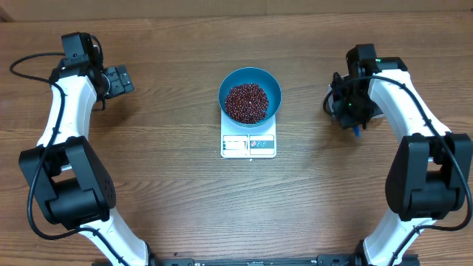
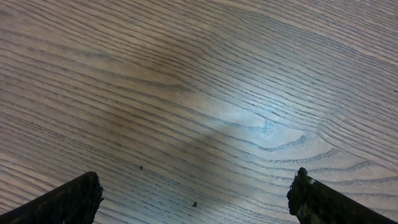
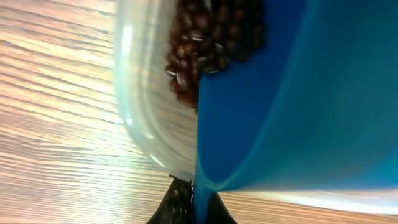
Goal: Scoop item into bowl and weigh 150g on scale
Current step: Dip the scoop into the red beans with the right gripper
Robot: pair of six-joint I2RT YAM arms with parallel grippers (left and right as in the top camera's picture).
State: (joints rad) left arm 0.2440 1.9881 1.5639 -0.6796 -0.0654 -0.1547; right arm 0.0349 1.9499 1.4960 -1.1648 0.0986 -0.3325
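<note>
Bowl (image 1: 275, 87): on the scale (image 1: 248, 145), mid-tabletop (image 1: 148, 170), a touch toward the far edge.
Beans (image 1: 247, 102): a heap in the bowl; more lie in the tub (image 3: 140, 93), right of the scale and mostly hidden under the right arm from overhead.
Right gripper (image 3: 191, 202): pinched closed on the scoop (image 3: 298, 93), which sits at the tub wall with beans just behind it.
Left gripper (image 2: 196, 199): jaws wide, nothing held, over bare wood near the far left corner.
Step, as judged: working the scoop at the tub for a top-up. The bowl looks well filled, so the weight is likely close.
Doing it well: take small loads; carry the scoop level; tip slowly over the bowl's middle. Don't touch bowl or scale, as that would spoil the reading. Let the number settle before adding more.
Display (image 1: 236, 145): pale panel at the scale's front edge; figure too small to read.
Labels: printed marks beside the display, not legible. No brand made out on scoop or tub.
</note>
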